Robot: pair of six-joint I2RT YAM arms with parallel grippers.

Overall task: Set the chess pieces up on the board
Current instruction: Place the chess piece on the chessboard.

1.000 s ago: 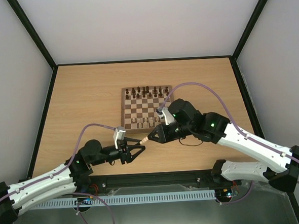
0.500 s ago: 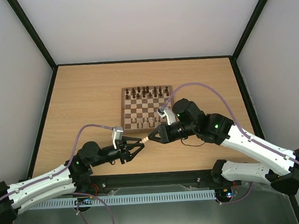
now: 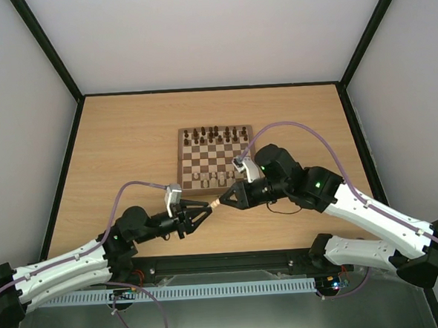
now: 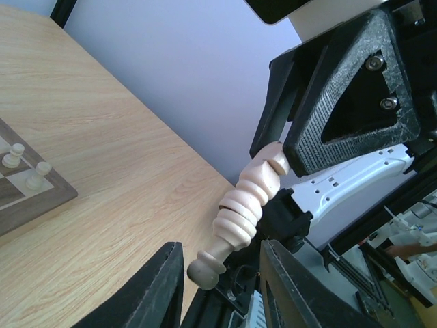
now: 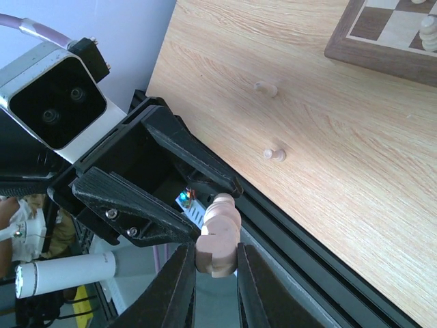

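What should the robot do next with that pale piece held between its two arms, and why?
Probably close the left gripper onto the free end of the pale chess piece. The right gripper grips the other end, and the left jaws flank the piece with gaps showing, so releasing now might drop it.

Right end effector point(image 3: 221, 201) holding pale chess piece point(image 3: 215, 204), left end effector point(image 3: 206, 209) at its tip

The board point(image 3: 216, 158) showed dark brown and cream checks inside a brown border, the chess piece point(image 4: 242, 212) was pale beige, the counter point(image 3: 128, 140) light woodgrain.
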